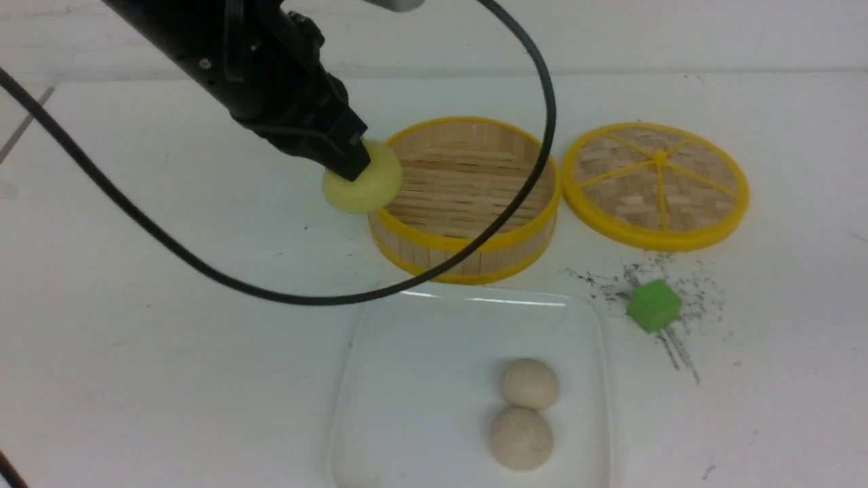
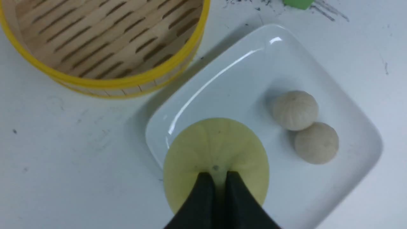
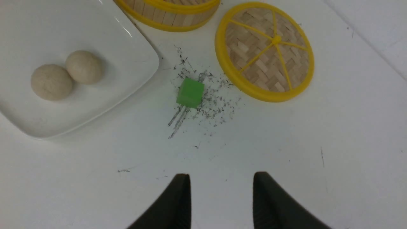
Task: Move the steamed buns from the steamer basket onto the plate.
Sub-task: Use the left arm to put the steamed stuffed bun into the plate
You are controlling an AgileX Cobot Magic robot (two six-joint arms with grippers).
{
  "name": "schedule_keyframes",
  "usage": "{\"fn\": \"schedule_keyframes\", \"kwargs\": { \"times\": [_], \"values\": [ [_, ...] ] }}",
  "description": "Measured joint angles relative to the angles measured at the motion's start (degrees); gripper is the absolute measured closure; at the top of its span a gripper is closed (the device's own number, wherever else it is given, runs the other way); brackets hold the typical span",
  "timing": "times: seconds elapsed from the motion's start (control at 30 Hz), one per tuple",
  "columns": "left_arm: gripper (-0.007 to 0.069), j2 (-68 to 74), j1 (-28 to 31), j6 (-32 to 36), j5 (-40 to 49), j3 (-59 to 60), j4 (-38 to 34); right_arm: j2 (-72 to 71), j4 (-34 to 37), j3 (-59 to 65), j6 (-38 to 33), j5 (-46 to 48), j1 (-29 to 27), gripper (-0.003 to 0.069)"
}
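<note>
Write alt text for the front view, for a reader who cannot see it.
The left pincer grips a pale yellow bun beside the left rim of an empty steamer basket. Nearer the camera, two cream-white buns sit touching on a white square plate; a woven lid and a green cube lie to the right.

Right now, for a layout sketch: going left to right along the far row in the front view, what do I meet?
Pale yellow round steamed bun in left gripper → yellow-rimmed wooden-slat steamer basket → flat woven yellow-spoked lid.
</note>
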Motion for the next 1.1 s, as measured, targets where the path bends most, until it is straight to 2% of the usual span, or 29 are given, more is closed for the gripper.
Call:
{"fn": "schedule_keyframes", "kwargs": {
  "times": [0.17,0.43,0.67,1.1],
  "values": [
    [0.0603,-2.27,0.0,-0.35,-0.11,10.16,-3.3,-0.98,-0.12,0.0,0.07,0.0,0.0,0.0365],
    [0.0602,-4.48,-0.05,4.08,-0.43,22.53,-8.96,-1.2,-0.12,0.0,1.28,0.0,0.0,0.0365],
    [0.0602,0.2,-0.05,8.26,-4.25,24.39,-13.81,-1.2,0.79,0.0,1.28,0.0,0.0,0.0365],
    [0.0602,11.11,-0.05,13.03,-10.24,24.39,-14.37,-1.21,1.36,0.0,1.28,0.0,0.0,0.0365]
  ]
}}
